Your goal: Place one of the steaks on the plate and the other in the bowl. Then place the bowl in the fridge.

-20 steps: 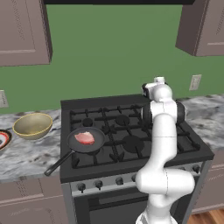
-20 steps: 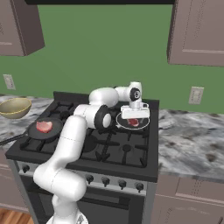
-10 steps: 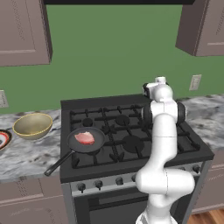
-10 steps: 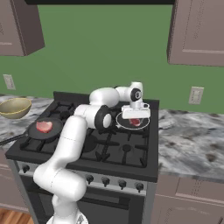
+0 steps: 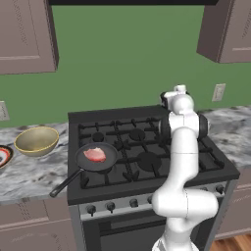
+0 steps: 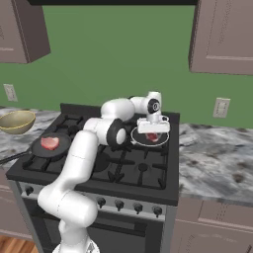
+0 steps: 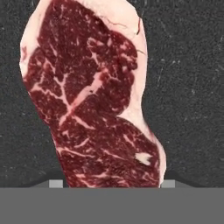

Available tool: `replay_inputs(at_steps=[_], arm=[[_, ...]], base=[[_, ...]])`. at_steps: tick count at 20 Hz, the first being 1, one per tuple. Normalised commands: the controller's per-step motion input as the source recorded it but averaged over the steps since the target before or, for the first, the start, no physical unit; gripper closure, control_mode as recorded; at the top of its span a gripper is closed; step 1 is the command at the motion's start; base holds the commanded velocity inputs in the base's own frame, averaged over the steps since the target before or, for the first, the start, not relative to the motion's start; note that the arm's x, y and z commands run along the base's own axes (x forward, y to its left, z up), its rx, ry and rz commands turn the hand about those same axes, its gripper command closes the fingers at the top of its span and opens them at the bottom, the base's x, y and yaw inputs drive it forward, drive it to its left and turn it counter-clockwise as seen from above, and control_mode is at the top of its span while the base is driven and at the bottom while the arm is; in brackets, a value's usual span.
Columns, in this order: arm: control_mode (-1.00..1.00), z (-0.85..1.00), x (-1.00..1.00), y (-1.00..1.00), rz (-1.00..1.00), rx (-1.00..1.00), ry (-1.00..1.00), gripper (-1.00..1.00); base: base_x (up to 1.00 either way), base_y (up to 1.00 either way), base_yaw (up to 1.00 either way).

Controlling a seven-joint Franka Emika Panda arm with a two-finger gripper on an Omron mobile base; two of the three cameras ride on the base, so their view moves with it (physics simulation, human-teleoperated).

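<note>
The deep red steak with whitish streaks lies in a black pan on the stove's back right burner. My gripper points down onto it. In the hand view my gripper has its fingertips spread apart above the red steak, not shut on it. The pale pink steak lies in a second black pan at the stove's front left. The tan bowl stands on the counter left of the stove, with the red-rimmed plate at the far left edge. The fridge is out of view.
The front pan's long handle sticks out toward the stove's front left corner. Marble counter runs on both sides of the black stove. Wall cabinets hang above, and a green wall stands behind.
The hand has stayed over the back right pan. Nothing on the stove or counter has visibly shifted.
</note>
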Motion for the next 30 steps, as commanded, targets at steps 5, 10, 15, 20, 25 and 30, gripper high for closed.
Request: replay_inputs(at_steps=[5, 10, 15, 20, 25, 30], arm=[[-1.00, 0.74, -0.32, 0.05, 0.00, 0.09, 0.00, 1.00], [-1.00, 0.79, -0.87, 0.56, 0.00, 0.03, 0.00, 1.00], [-1.00, 0.54, -1.00, 0.93, 0.00, 0.00, -0.08, 1.00], [-1.00, 0.45, -1.00, 0.95, 0.00, -0.02, -0.20, 1.00], [-1.00, 0.35, -1.00, 0.90, 0.00, -0.03, -0.23, 1.00], [-1.00, 0.41, -1.00, 0.72, 0.00, -0.03, -0.20, 1.00]], base=[[0.00, 0.00, 0.00], [0.00, 0.00, 0.00], [0.00, 0.00, 0.00], [0.00, 0.00, 0.00], [0.00, 0.00, 0.00], [0.00, 0.00, 0.00]])
